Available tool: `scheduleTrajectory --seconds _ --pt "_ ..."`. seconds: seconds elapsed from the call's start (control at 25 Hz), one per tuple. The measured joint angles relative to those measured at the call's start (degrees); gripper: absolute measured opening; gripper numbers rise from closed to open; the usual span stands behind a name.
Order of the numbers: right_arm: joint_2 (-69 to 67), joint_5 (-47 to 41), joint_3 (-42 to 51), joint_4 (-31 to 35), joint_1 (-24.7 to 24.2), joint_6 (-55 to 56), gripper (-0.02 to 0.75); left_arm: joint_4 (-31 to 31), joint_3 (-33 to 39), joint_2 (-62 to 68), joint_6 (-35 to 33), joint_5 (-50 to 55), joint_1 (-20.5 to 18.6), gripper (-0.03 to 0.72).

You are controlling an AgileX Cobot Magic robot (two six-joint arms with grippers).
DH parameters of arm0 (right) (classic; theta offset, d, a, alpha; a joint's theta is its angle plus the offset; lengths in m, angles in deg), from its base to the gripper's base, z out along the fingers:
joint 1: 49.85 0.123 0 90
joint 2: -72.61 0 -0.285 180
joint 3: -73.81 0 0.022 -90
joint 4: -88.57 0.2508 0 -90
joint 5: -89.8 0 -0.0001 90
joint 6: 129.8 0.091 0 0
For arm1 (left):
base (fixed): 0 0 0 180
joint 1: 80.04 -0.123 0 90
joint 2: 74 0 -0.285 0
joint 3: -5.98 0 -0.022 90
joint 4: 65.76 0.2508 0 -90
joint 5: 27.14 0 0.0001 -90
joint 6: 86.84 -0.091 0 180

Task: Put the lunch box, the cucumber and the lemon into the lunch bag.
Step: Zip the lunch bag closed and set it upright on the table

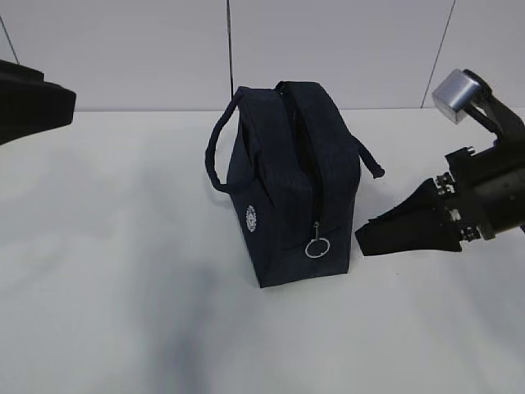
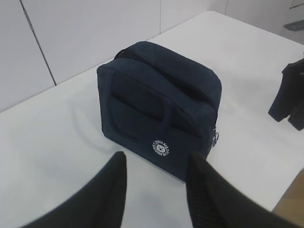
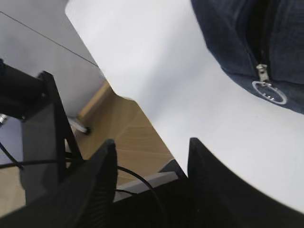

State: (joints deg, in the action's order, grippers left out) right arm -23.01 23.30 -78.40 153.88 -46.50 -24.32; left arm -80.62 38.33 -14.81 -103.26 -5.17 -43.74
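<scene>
The dark navy lunch bag (image 1: 287, 180) stands upright mid-table, its white round logo (image 1: 252, 218) facing left-front. Its silver ring pull (image 1: 317, 246) hangs low on the near end, and a dark slit runs along the top. The bag also shows in the left wrist view (image 2: 156, 99) and the right wrist view (image 3: 247, 33). My left gripper (image 2: 157, 158) is open and empty, hovering left of the bag. My right gripper (image 3: 152, 142) is open and empty, just right of the bag (image 1: 365, 240). The lunch box, the cucumber and the lemon are out of view.
The white table (image 1: 123, 287) carries only the bag. Its edge (image 3: 118, 95) drops to a wood floor, with a black stand (image 3: 42, 123) and cables beside it. White wall panels stand behind the table.
</scene>
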Motion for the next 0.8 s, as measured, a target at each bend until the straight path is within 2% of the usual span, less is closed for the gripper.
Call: scheduleTrajectory --seconds 0.28,0.4,0.56,0.64,0.8 --pt "-8.6 -0.5 -1.68 1.65 -2.53 -2.76 0.372 0.31 0.0 0.14 0.0 0.0 0.0 0.299" --pt "-11.05 -0.5 -1.68 2.01 -2.53 -7.61 0.372 0.31 0.0 0.77 0.0 0.0 0.0 0.299" --pt "-11.81 5.02 -1.82 2.01 -2.53 -18.19 0.379 0.39 0.0 2.51 0.0 -0.11 0.0 0.299" --pt "-11.79 7.77 -1.82 2.01 -2.53 -22.8 0.407 0.39 0.0 3.82 0.0 -0.11 0.0 0.299" --pt "-11.84 11.71 -1.82 2.26 -2.53 -26.45 0.551 0.44 0.0 6.47 0.0 -0.22 0.0 0.299"
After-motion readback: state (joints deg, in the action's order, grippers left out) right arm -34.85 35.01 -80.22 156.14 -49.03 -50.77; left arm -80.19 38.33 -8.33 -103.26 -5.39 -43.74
